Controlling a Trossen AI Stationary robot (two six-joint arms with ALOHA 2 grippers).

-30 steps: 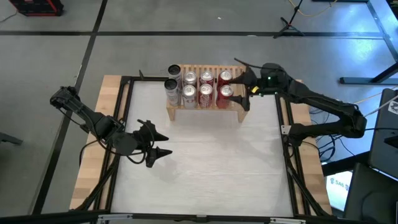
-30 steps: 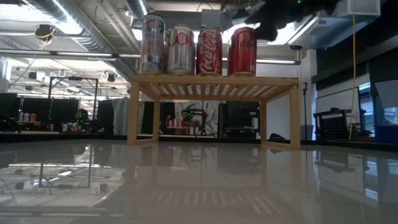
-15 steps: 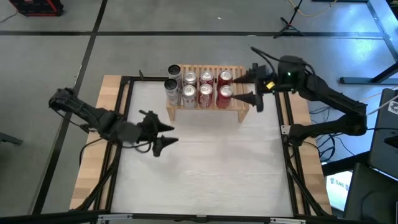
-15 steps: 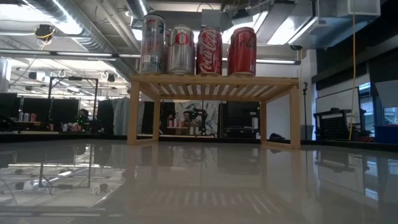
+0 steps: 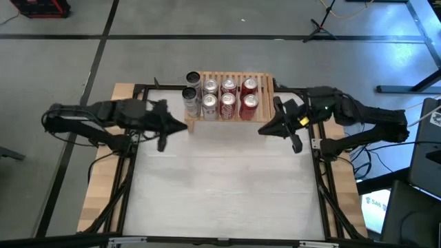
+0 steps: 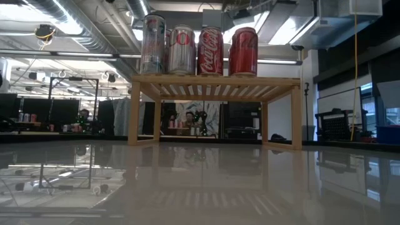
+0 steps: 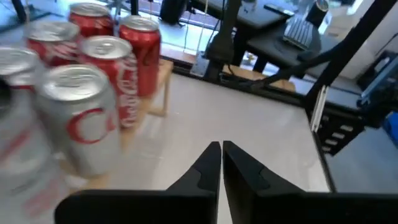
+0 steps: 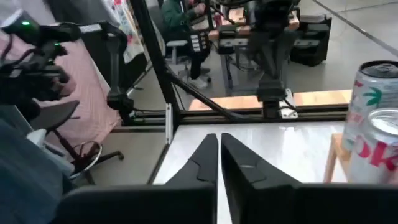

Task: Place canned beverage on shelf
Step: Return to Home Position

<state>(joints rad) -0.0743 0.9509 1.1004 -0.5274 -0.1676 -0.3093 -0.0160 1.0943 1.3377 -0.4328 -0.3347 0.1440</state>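
Seen from above, two rows of cans (image 5: 228, 103) are standing on the shelf (image 5: 220, 121); the low view is showing only four. The left gripper (image 5: 180, 127) is hovering just left of the shelf, fingers together; the right gripper (image 5: 264, 131) is hanging off its right front corner, fingers together too.
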